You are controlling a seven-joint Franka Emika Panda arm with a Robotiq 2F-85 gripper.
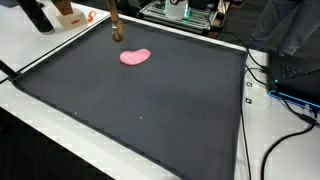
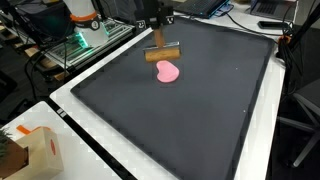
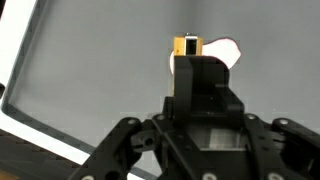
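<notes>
The gripper is seen clamped narrowly on the upright handle of a wooden tool, whose crosswise head is held low over the far part of the black mat, near the mat's far edge. A pink lump is laid flat on the mat just inward of that head. That the two are not touching can be told from the exterior views. In the wrist view only the tool's yellowish top is shown between the fingers, with the lump partly hidden behind it. Several risks can be judged. The thin handle could be twisted or slid in the grip if the head is pressed off-centre. The soft lump could be stuck to the wood and lifted, or dragged across the mat rather than kept in place. The mat itself could be rucked if the head is driven down too hard. By count, one gripper, one wooden tool, one pink lump and one mat are seen, and one cardboard box is set off the mat's near corner.
</notes>
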